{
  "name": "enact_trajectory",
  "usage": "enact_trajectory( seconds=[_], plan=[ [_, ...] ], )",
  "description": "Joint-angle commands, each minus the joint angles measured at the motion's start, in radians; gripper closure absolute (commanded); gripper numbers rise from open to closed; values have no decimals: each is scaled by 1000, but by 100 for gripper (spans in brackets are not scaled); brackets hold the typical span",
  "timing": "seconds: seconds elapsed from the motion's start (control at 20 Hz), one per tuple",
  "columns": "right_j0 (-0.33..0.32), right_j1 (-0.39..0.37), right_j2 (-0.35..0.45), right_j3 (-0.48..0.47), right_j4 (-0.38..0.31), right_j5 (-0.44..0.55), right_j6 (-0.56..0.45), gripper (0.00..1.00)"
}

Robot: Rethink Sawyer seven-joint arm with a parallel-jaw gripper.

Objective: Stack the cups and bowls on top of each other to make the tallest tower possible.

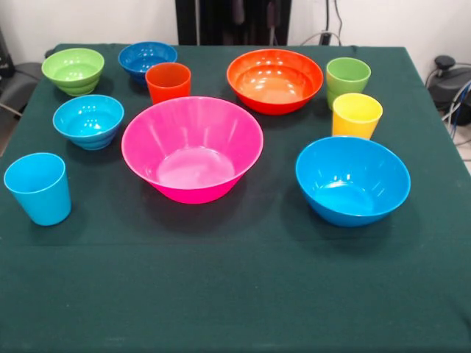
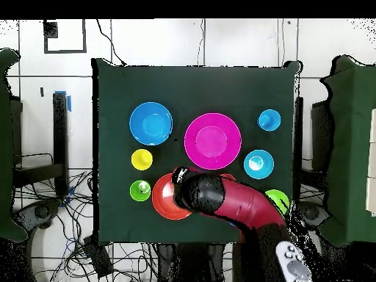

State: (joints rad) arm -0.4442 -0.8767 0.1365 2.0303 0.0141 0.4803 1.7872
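All cups and bowls stand apart on the green table (image 1: 235, 294); no tower shows. The pink bowl (image 1: 192, 148) is in the middle, the large orange bowl (image 1: 274, 79) behind it and the large blue bowl (image 1: 352, 179) at front right. The small green bowl (image 1: 73, 70), dark blue bowl (image 1: 147, 59) and light blue bowl (image 1: 88, 120) are at the left. The orange cup (image 1: 168, 82), green cup (image 1: 347, 79), yellow cup (image 1: 356, 115) and light blue cup (image 1: 38, 188) stand upright. My gripper (image 2: 178, 176) shows only from overhead, above the orange bowl's (image 2: 163, 202) edge.
The robot's pedestal (image 1: 232, 22) stands behind the table's far edge. My arm (image 2: 235, 202) covers the dark blue bowl and orange cup from overhead. Cables (image 1: 452, 88) lie beyond the right edge.
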Motion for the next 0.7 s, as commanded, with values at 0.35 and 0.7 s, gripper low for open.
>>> enact_trajectory(
  seconds=[0.35,0.7],
  plan=[
    [2,400,88,-497,-194,161,-148,0],
    [43,496,84,-685,-300,120,-180,0]
  ],
)
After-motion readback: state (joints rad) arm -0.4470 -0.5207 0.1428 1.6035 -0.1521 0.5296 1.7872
